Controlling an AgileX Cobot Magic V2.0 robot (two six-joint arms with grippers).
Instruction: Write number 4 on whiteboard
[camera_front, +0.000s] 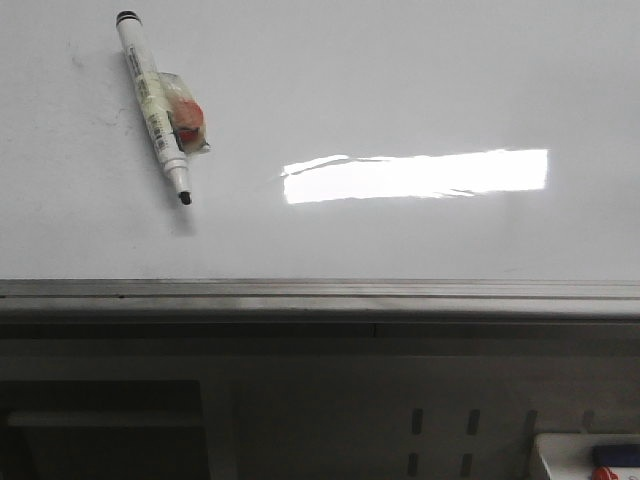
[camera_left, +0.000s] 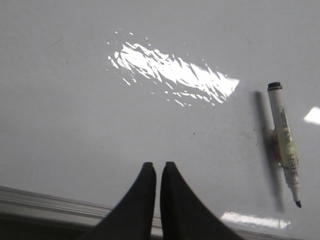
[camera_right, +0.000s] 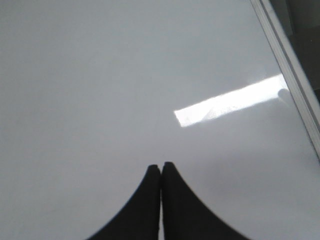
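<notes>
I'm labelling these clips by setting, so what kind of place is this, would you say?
Probably a lab or workshop test bench, not a classroom: a glossy whiteboard lies flat with an uncapped marker resting on it, a grey perforated panel sits on the near side of its metal edge rail, and no writing shows yet.

The whiteboard (camera_front: 400, 80) fills the far part of the front view, and on its far left lies a marker (camera_front: 152, 100), tip pointing near and slightly right. Something small (camera_front: 186, 118) is stuck against the marker's right side. Right of the marker, well apart, a light reflection (camera_front: 415, 175) sits across the board. Along the board's near side runs the edge rail (camera_front: 320, 292), left to right. Nearer than the rail stands a perforated panel (camera_front: 440, 435), and at the near right corner there's a tray (camera_front: 560, 455) holding a couple of things, too cropped to tell.
</notes>
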